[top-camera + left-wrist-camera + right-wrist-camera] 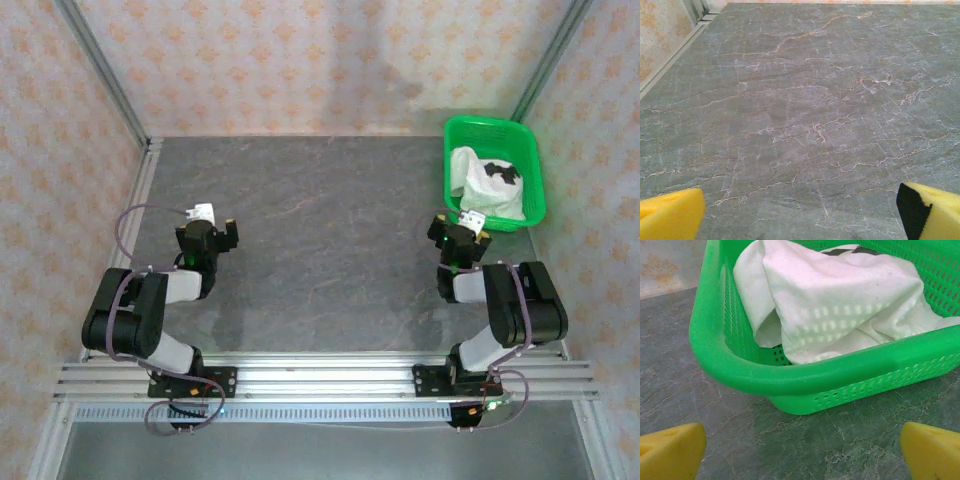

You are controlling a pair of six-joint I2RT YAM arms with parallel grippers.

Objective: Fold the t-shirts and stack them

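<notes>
Fabric of the off-white t-shirt (840, 305) lay bunched inside the green plastic basket (790, 377), directly ahead of the right tool (462, 226) and close to it, with a black printed patch showing on its far side. The right tool's yellow fingers (670, 450) stood wide apart, holding nothing, over the grey veined bench (790, 445) just short of the basket's near rim. The left tool (208, 226), well apart from the right one, was likewise spread and empty, with bare bench ahead of it.

Black-and-white arms (125, 320), purple looping cables (119, 232), left hand (800, 217) and right hand (800, 452) yellow-padded.
</notes>
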